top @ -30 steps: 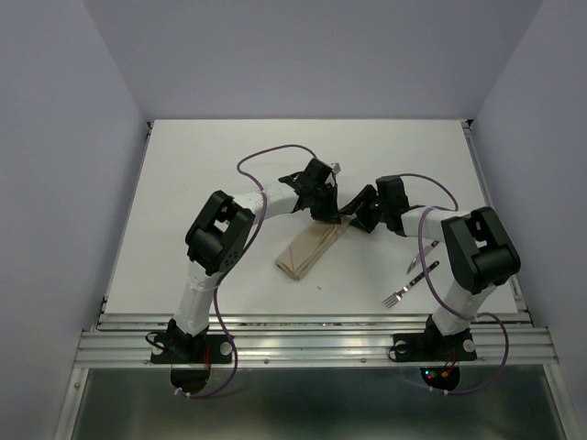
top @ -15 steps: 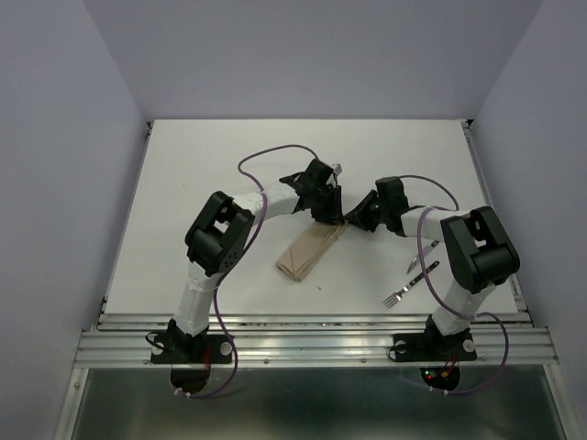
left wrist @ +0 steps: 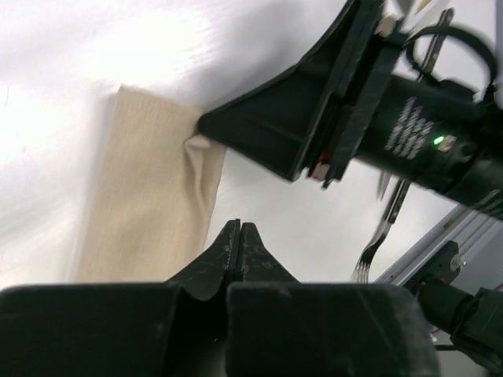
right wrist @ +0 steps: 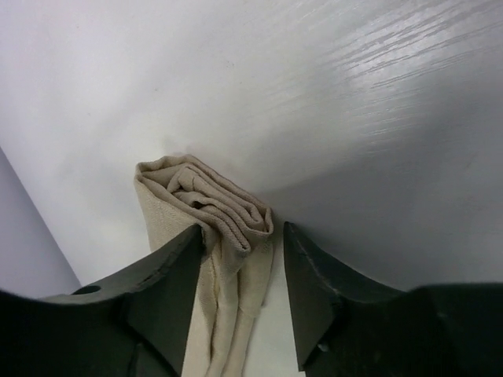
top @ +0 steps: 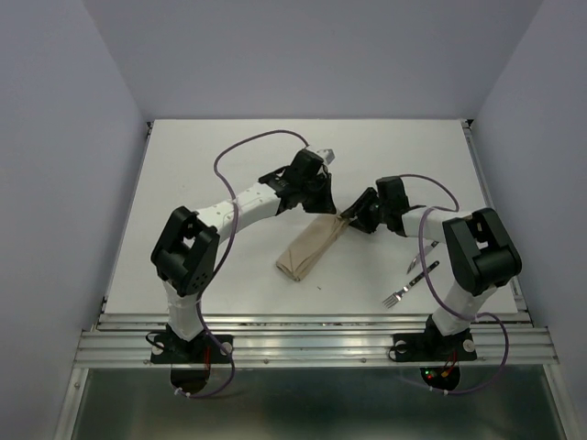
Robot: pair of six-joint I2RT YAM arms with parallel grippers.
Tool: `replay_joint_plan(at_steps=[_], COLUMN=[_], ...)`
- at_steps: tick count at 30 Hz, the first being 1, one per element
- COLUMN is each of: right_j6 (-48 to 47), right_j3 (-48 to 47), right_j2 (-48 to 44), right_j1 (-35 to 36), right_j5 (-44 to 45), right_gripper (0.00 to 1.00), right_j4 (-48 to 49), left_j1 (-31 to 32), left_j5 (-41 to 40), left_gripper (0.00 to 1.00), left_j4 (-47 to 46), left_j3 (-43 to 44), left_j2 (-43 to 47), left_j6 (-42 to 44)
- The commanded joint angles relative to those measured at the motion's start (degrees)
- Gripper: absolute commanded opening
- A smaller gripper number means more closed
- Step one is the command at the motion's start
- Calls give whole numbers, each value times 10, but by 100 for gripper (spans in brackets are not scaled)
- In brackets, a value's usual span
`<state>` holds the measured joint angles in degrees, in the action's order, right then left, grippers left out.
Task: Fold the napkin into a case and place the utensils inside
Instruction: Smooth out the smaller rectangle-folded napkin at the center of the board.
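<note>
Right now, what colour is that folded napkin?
The napkin is plain beige-tan, unpatterned; clearest in the left wrist view.

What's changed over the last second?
The left tool lifted up from the napkin's far end, and is now shut and empty; its elbow swung left. The right tool stays astride that end. Napkin, fork and knife have not moved.

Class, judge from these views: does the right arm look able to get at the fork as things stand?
Probably yes: the fork lies uncovered near that arm's base, beside the knife. The right gripper straddles the folded napkin and must leave it first.
</note>
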<state>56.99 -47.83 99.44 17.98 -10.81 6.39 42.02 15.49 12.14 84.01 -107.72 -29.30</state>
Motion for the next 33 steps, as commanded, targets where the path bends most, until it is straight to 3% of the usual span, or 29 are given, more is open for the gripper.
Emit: replay_joint_plan(at_steps=[1,5,10,14,20,26,33], right_j6=[-39,-73,-119,-138,-149,-135,-131], right_j3=[-8,-31,-58,-102,-145,-155,-165], right_j2=[-39,-78,-127,-123,-87,-9,57], right_j1=[0,0,6,27,86,92,92], right_j5=[40,89,124,126,131,176,184], right_gripper=[55,64,63,54,25,19,20], right_j4=[-51,-117,-168,-197,-204,-231,-229], left_j1=[3,3,3,3,3,3,3], left_j5=[-30,-16,-11,0,10,0,2], left_gripper=[0,0,0,0,0,0,0], left_j4=[4,-18,-62,-79,-105,-90,-41], left_j3=[-70,-163,-282,-317,-349,-341,-335], left_j2=[54,99,153,162,155,176,243], left_j6=[-8,-27,-48,-51,-55,-51,-51])
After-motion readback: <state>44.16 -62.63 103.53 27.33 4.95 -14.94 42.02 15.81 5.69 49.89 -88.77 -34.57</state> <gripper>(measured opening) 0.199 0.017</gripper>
